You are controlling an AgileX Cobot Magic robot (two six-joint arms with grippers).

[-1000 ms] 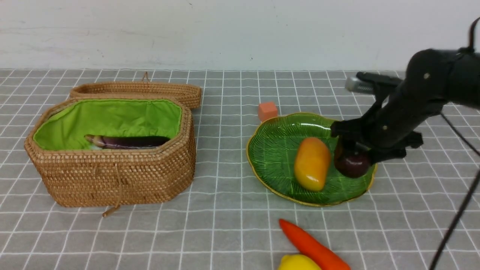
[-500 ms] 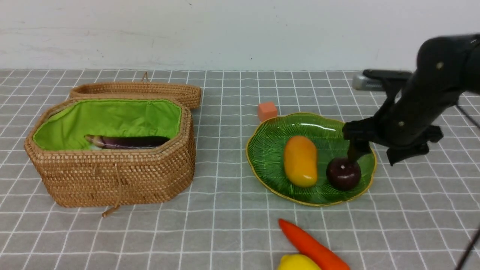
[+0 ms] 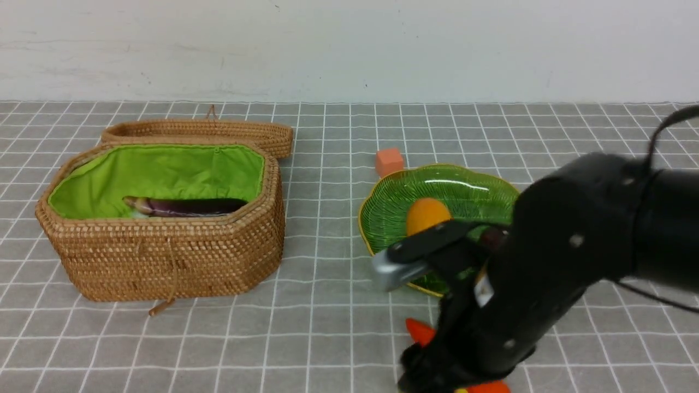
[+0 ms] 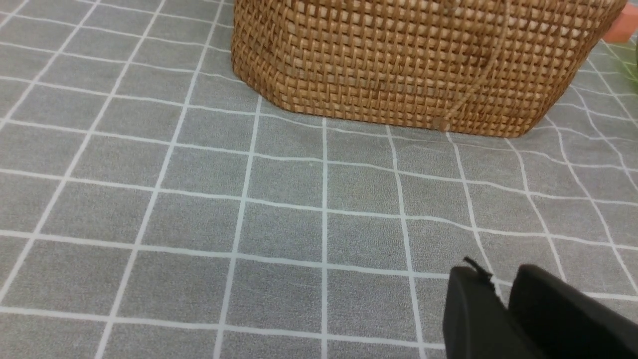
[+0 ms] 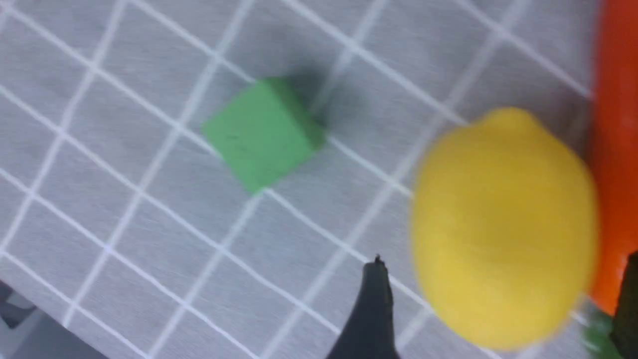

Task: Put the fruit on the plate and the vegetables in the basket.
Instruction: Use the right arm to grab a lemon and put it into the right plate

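At the near edge of the counter (image 3: 327,327), right of centre, the lemon (image 5: 503,224) sits directly below my right tool (image 5: 503,259), between its empty, wide-spread fingers (image 5: 371,309) with its long axis running along them, the carrot (image 5: 615,149) just beside it and the plate (image 3: 371,207) farther back.

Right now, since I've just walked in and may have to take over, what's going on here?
The robot is sorting toy food. Its right gripper hangs open over the lemon, which lies beside the carrot; neither is sorted yet. The mango and the maroon fruit lie on the plate, and the eggplant lies in the basket. The left gripper sits partly open and empty near the basket.
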